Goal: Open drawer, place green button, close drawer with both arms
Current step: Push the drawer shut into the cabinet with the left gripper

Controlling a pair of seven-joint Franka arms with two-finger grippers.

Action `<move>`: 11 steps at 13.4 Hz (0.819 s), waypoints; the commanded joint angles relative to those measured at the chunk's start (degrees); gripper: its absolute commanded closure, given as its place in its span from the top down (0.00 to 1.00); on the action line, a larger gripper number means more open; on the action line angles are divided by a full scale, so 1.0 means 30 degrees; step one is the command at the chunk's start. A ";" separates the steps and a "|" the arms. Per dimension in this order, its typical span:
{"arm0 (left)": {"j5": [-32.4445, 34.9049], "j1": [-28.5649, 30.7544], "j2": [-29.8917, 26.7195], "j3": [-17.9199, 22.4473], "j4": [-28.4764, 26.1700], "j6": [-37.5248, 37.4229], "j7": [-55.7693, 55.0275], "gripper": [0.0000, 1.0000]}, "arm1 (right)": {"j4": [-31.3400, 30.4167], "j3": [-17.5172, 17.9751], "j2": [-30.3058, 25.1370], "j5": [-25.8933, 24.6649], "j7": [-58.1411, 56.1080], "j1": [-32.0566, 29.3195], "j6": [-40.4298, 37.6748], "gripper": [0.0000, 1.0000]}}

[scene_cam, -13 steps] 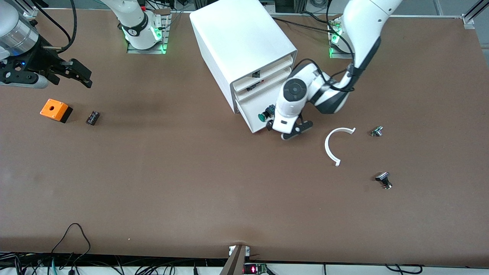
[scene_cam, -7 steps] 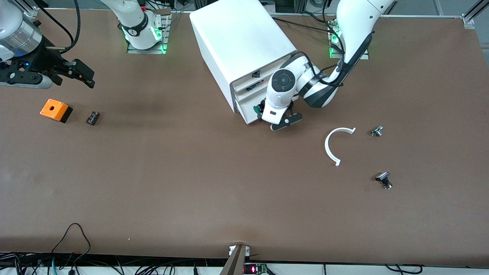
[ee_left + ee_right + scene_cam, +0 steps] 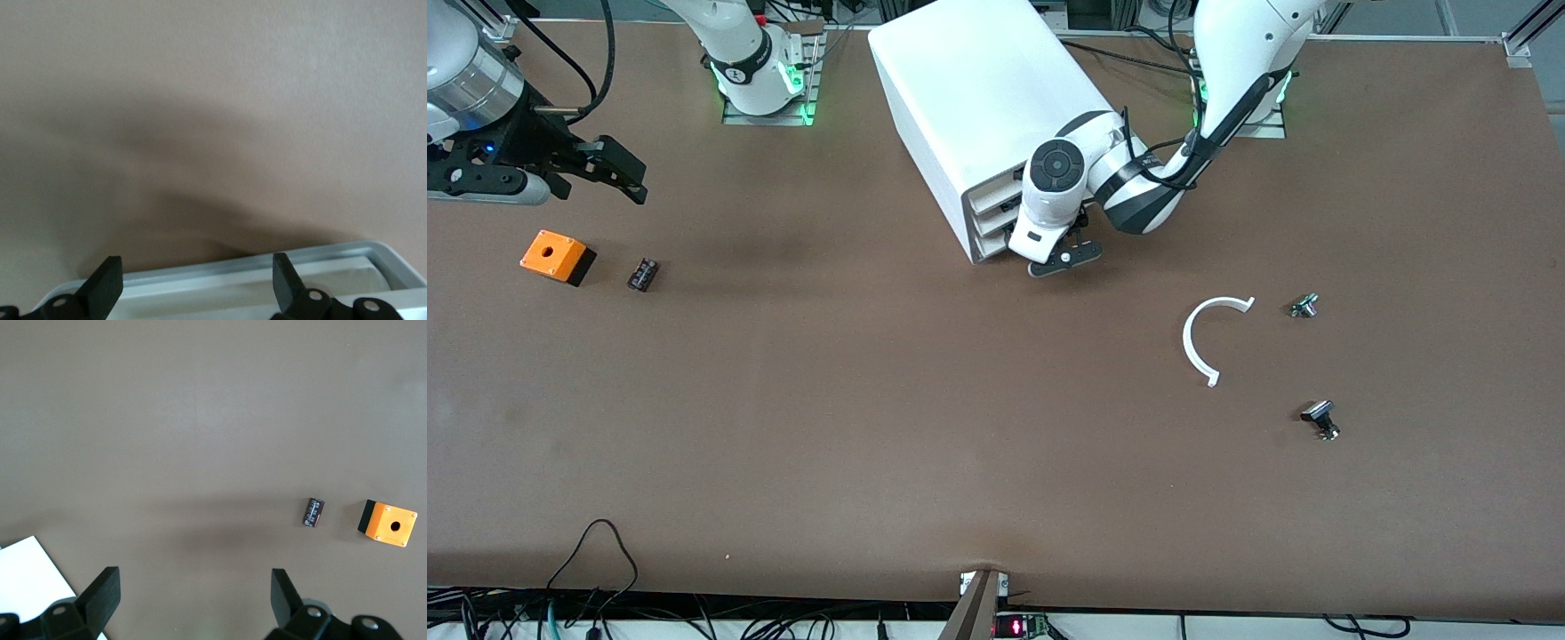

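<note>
The white cabinet [image 3: 996, 98] stands at the robots' side of the table. Its lowest drawer [image 3: 993, 249] sits pushed in, about flush with the two above it. My left gripper [image 3: 1045, 258] is pressed against the drawer front, open, with nothing between its fingers. In the left wrist view the drawer's white rim [image 3: 267, 265] runs across between the fingertips of the left gripper [image 3: 197, 283]. The button is hidden. My right gripper [image 3: 633, 180] hangs open and empty over the table at the right arm's end, waiting. In the right wrist view the right gripper [image 3: 193, 597] has only bare table between its fingers.
An orange box [image 3: 558, 256] [image 3: 388, 523] and a small black part [image 3: 643, 274] [image 3: 313, 512] lie below the right gripper. Toward the left arm's end lie a white curved strip [image 3: 1203, 342], a black-capped button [image 3: 1319, 418] and a small metal part [image 3: 1304, 306].
My left gripper moved toward the cabinet and pushed the lowest drawer in. The green button that lay in the drawer went out of sight. The right gripper barely shifted.
</note>
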 commanded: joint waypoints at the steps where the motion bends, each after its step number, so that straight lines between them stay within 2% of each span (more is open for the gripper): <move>1: 0.0119 0.0471 0.0250 -0.0773 -0.0039 -0.0188 -0.0092 0.99 | 0.0144 -0.0153 0.0035 0.0053 -0.0302 0.0130 0.0151 1.00; 5: 0.0322 0.0589 0.0133 -0.0890 0.0224 -0.0363 -0.0033 0.99 | 0.0173 -0.0182 0.0035 0.0082 -0.0243 0.0101 0.0239 1.00; 6: 0.0440 0.0676 0.0016 -0.0890 0.0776 -0.1118 0.0344 0.99 | 0.0173 -0.0182 0.0035 0.0082 -0.0243 0.0101 0.0239 1.00; 9: 0.0500 0.1638 -0.0131 -0.0655 0.3965 -0.6443 0.4029 0.99 | 0.0464 -0.0182 0.0093 0.0199 -0.0156 0.0101 0.0094 1.00; 11: 0.0500 0.3044 -0.0917 -0.0772 0.4705 -0.6926 0.4798 0.99 | 0.0466 -0.0182 0.0094 0.0228 -0.0126 0.0101 0.0122 1.00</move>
